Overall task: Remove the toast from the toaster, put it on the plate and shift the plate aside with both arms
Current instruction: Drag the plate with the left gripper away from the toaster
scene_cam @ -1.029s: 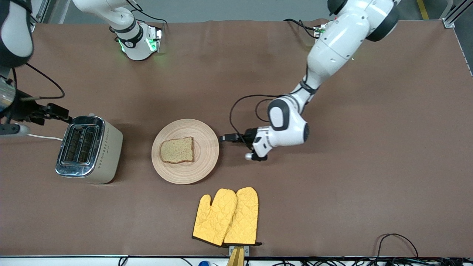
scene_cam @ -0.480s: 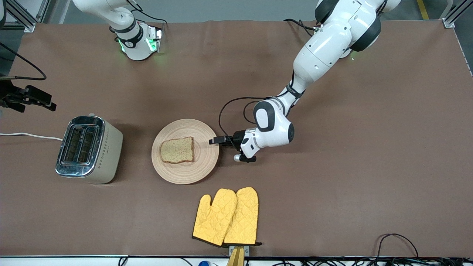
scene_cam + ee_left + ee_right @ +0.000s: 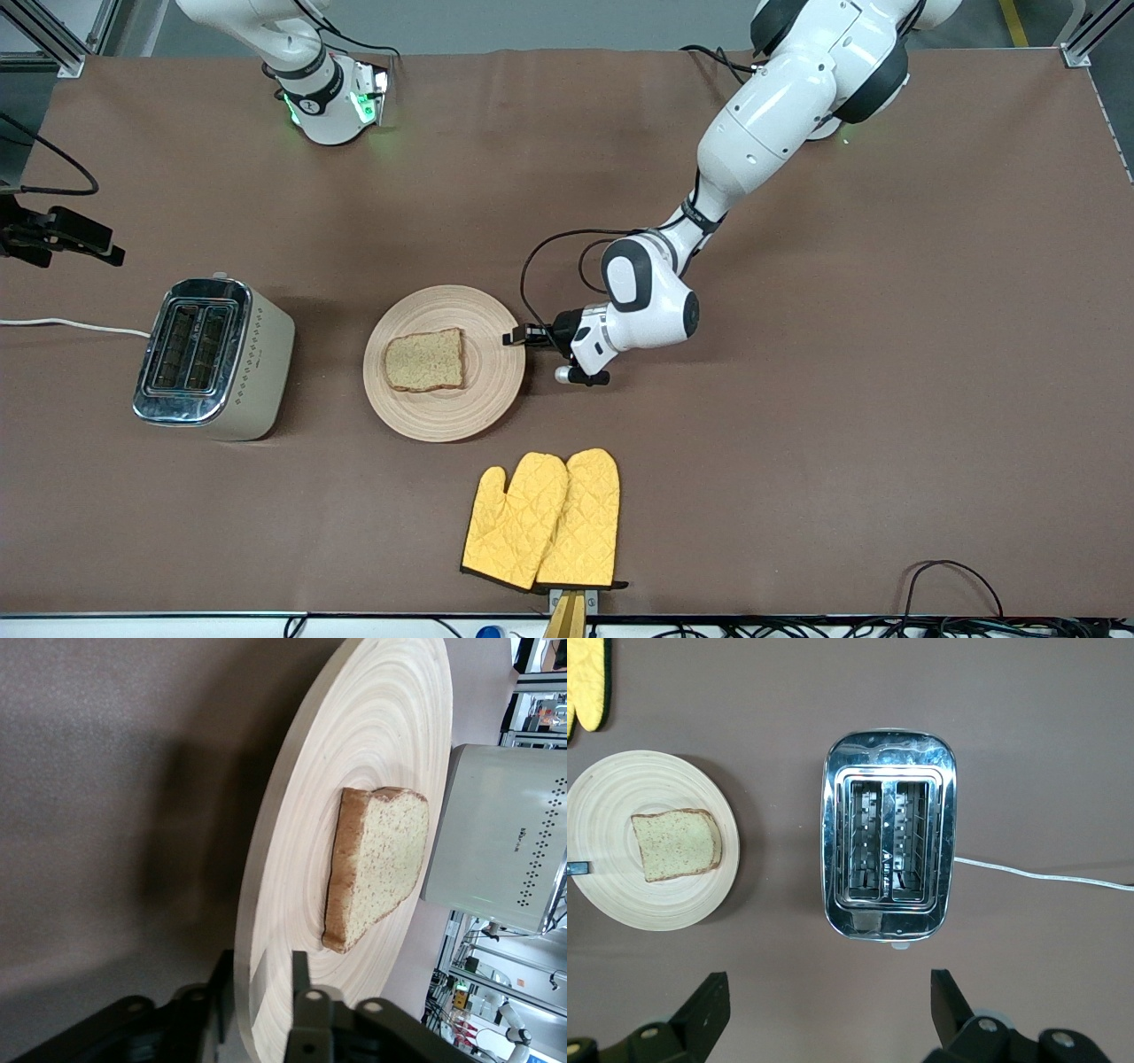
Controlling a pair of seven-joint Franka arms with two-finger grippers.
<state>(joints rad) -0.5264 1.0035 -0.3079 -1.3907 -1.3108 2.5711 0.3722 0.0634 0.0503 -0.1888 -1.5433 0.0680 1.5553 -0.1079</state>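
The round light-wood plate [image 3: 483, 390] lies mid-table with the toast [image 3: 425, 359], a brown speckled slice, flat on it. My left gripper [image 3: 516, 338] is low at the plate's rim on the side toward the left arm's end. In the left wrist view its fingers [image 3: 299, 979] stand one above and one below the rim of the plate [image 3: 372, 735], with a gap, and the toast [image 3: 376, 864] lies past them. My right gripper [image 3: 102, 248] is open and empty, high over the table beside the toaster; in its wrist view it [image 3: 828, 1010] is spread wide.
A chrome two-slot toaster [image 3: 208, 354] stands toward the right arm's end, its slots empty in the right wrist view [image 3: 890, 850], with a white cord [image 3: 1036, 875]. Two yellow oven mitts [image 3: 545, 518] lie nearer the front camera than the plate.
My left gripper has slid toward the plate and now straddles its rim. My right gripper has risen higher over the table beside the toaster.
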